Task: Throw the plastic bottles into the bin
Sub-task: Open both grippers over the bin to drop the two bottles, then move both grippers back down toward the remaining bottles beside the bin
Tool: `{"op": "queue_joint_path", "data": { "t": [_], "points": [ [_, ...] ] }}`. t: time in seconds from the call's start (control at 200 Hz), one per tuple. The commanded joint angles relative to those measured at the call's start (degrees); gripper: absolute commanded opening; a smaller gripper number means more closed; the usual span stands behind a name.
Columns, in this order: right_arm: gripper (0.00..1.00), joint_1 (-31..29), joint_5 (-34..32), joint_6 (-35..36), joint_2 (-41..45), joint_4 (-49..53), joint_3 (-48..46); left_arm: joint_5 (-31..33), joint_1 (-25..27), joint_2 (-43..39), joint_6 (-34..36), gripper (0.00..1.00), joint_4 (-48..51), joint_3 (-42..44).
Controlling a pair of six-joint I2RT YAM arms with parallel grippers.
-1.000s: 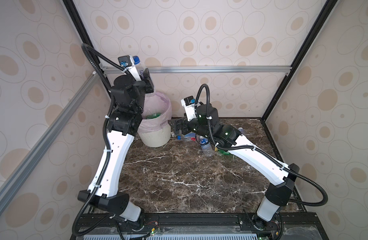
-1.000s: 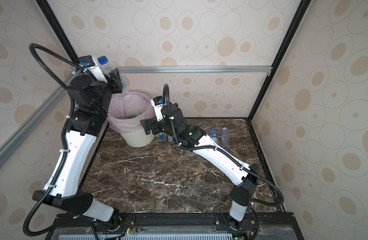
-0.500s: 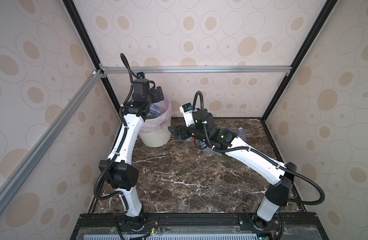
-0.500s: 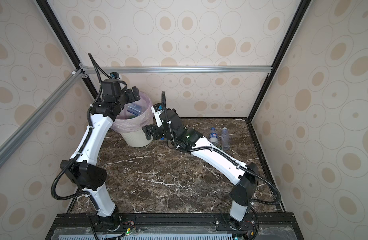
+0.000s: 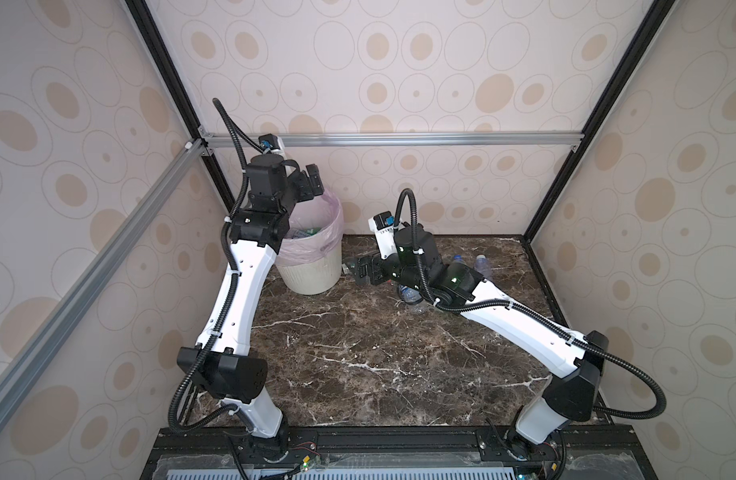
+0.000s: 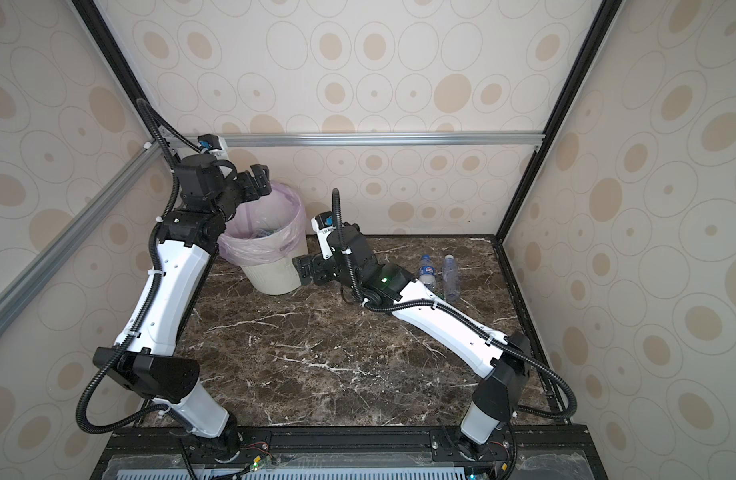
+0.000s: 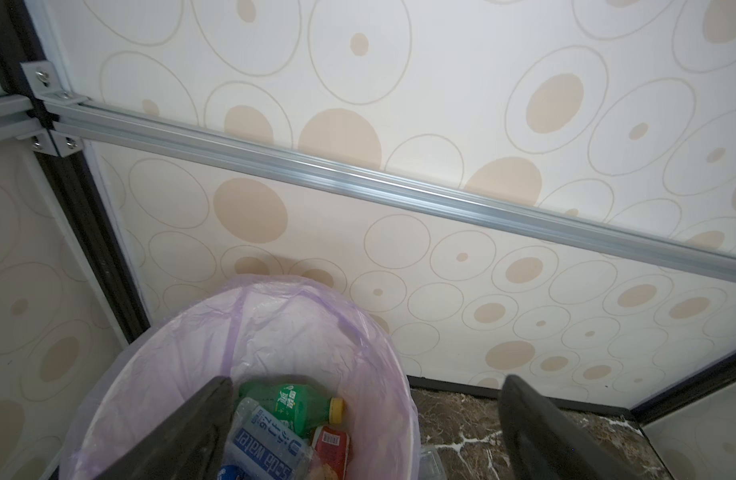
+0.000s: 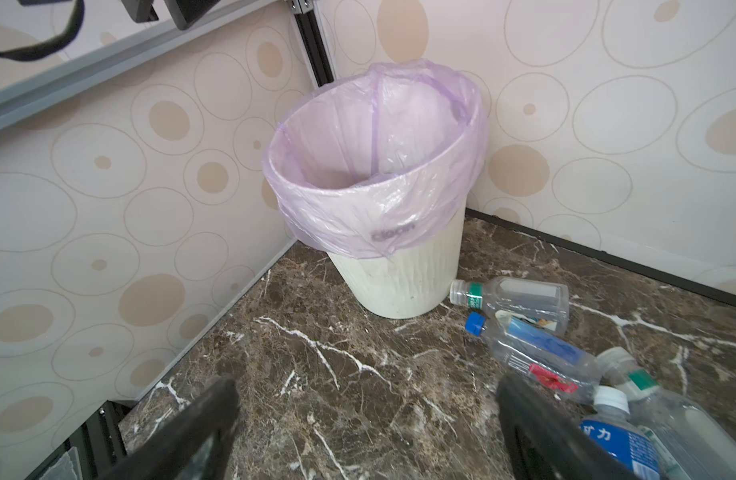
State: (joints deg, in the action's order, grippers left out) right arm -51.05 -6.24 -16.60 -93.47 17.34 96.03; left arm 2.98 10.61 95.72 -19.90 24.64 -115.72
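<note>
Leftmost, the left gripper (image 5: 312, 183) is hovering spread and empty over the bin (image 5: 312, 278), where several plastic bottles (image 7: 287, 409) are lying. Rightward, the right gripper (image 5: 356, 270), likewise gaping and empty, is hanging low near loose bottles (image 8: 524, 299) on the table (image 5: 358, 353); fetching appears in hand, calling for closing on one bottle.

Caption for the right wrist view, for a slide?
Open right gripper facing the pink-lined bin, plastic bottles lying on the marble table beside it.
</note>
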Motion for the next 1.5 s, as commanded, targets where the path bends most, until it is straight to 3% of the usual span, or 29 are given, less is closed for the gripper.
{"op": "queue_joint_path", "data": {
  "t": [0.0,0.455,0.835,1.2,1.495],
  "points": [
    [1.0,0.48,-2.56,0.02,3.61,-0.12,-2.99,-0.88,2.04,-1.77,0.3,0.99,-1.29,1.07],
    [1.0,10.31,-5.0,-0.96,14.36,3.26,-18.61,0.87,14.16,-3.55,-0.12,0.99,-3.91,9.91],
    [1.0,19.35,-0.27,-4.67,18.85,2.86,-31.85,1.86,22.15,-4.2,-2.36,0.99,-6.53,22.81],
    [1.0,21.24,4.37,-5.46,10.14,1.58,-33.72,-0.49,24.02,-7.3,-7.83,0.99,-11.91,41.41],
    [1.0,22.56,6.95,-5.99,0.23,0.59,-30.54,0.77,24.41,-6.35,-8.18,0.99,-11.45,46.24]
  ]
}}
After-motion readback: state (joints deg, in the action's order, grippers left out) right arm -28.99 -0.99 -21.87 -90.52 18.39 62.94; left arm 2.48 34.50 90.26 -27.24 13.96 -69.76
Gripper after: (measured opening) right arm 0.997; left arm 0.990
